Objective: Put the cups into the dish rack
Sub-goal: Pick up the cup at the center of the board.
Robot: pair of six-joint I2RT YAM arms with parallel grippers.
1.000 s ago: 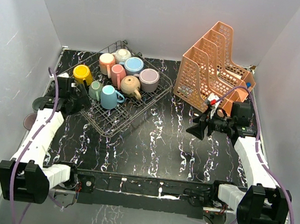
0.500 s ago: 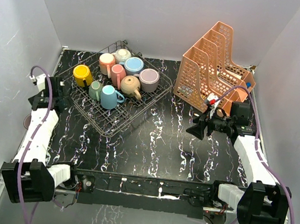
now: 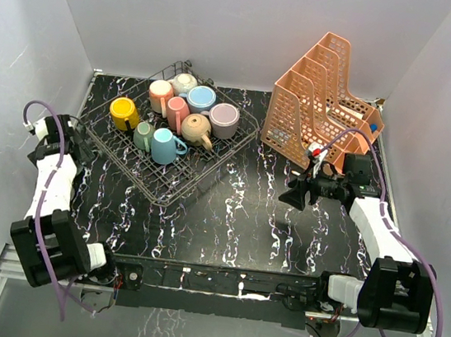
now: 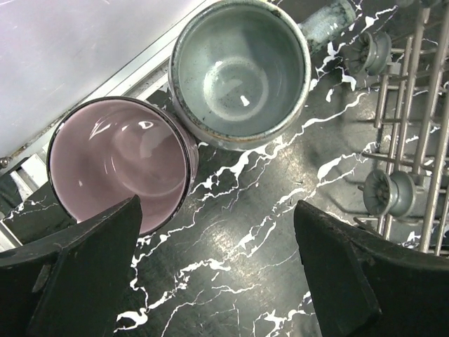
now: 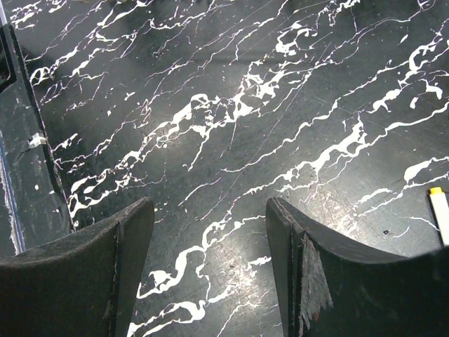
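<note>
Just beyond left hand [image 4: 217, 207]: lilac cup [image 4: 119, 165], grey-green cup [image 4: 240, 70].

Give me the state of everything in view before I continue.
Dish rack: partly loaded with cups.
Left fingers: open, empty, above the table.
Right fingers: open, empty, above the table.
Lilac cup: upright, empty, on the table.
Grey-green cup: upright, empty, beside the lilac cup.
</note>
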